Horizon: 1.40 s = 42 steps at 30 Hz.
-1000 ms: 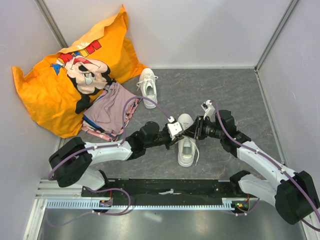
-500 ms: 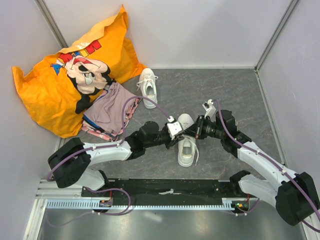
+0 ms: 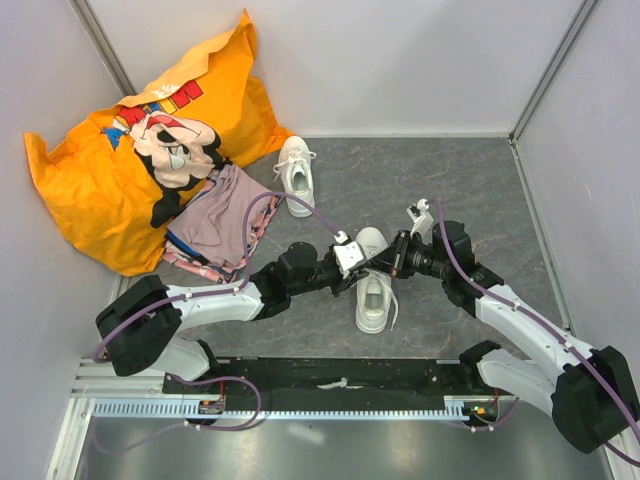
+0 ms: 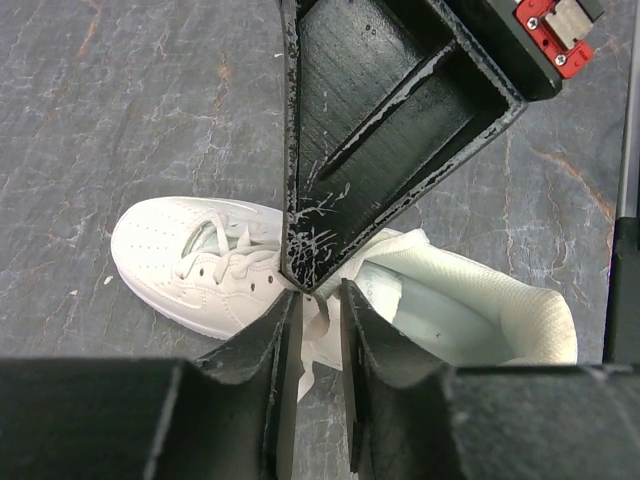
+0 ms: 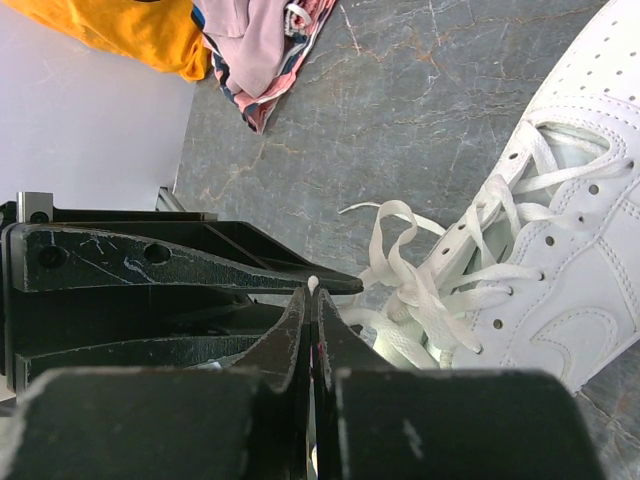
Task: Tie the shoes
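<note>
One white shoe (image 3: 372, 288) lies mid-floor, toe pointing away, its laces loose (image 5: 400, 262). The other shoe (image 3: 295, 172) rests further back beside the clothes. Both grippers meet over the near shoe's tongue. My right gripper (image 5: 312, 292) is shut on a lace, whose white tip pokes out at the fingertips. My left gripper (image 4: 320, 298) stands slightly open just in front of it, a lace strand (image 4: 318, 335) hanging loose in the gap. In the left wrist view the right gripper's black fingers (image 4: 340, 180) come down from above onto the shoe (image 4: 200, 265).
An orange printed bag (image 3: 140, 140) fills the back left corner, with a pinkish-purple folded garment (image 3: 220, 222) against it. Grey walls close in the floor on three sides. A black rail (image 3: 330, 378) runs along the near edge.
My right gripper has closed on the lace while my left gripper has let go and opened a little. Both arms have stayed nearly in place over the shoe.
</note>
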Tool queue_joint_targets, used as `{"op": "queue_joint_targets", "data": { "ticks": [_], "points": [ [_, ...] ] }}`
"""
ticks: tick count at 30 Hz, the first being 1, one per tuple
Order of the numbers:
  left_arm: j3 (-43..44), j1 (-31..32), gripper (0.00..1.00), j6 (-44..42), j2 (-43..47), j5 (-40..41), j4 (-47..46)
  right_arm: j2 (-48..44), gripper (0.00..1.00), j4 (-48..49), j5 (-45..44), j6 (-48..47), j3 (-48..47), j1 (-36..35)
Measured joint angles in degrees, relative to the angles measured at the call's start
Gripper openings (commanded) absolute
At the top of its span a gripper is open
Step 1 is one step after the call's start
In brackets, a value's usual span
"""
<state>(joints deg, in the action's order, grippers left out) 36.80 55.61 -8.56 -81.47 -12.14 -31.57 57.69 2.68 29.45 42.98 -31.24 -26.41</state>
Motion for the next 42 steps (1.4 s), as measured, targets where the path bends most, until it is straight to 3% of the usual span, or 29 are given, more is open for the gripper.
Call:
{"op": "queue_joint_targets", "data": {
  "ticks": [5,11,15,17,18,21,24,30,42],
  "points": [
    [0.00,0.00,0.35,0.15,0.00,0.02,-0.09,-0.02,0.00,0.13,-0.04,0.33,0.24,0.00],
    [0.00,0.00,0.07,0.83,0.00,0.15,-0.26,-0.11,0.00,0.22,-0.09,0.57,0.48,0.00],
    [0.00,-0.04,0.02,1.01,0.00,0.33,-0.26,-0.66,0.01,0.24,-0.46,0.76,0.72,0.00],
    [0.00,-0.07,0.02,0.98,0.00,0.20,-0.26,-0.76,0.10,0.20,-0.52,0.70,0.72,0.02],
    [0.00,-0.15,0.02,0.98,0.00,0.04,-0.22,-0.76,0.21,0.11,-0.59,0.52,0.72,0.09],
    [0.02,-0.31,0.02,0.92,0.00,-0.46,0.26,-0.79,0.38,-0.68,-0.33,-1.77,0.50,0.85],
    [0.55,-0.42,0.02,0.63,0.00,-1.20,2.16,-0.70,0.43,-3.10,-0.39,-5.92,-1.16,2.10],
    [3.10,-0.55,0.02,0.07,-0.35,-2.60,5.60,0.22,0.44,-6.54,-0.39,-14.12,-5.55,3.89],
    [4.90,-0.55,0.02,-0.33,-1.97,-3.61,8.94,5.09,0.41,-11.82,-0.35,-23.28,-5.68,4.31]
  ]
}}
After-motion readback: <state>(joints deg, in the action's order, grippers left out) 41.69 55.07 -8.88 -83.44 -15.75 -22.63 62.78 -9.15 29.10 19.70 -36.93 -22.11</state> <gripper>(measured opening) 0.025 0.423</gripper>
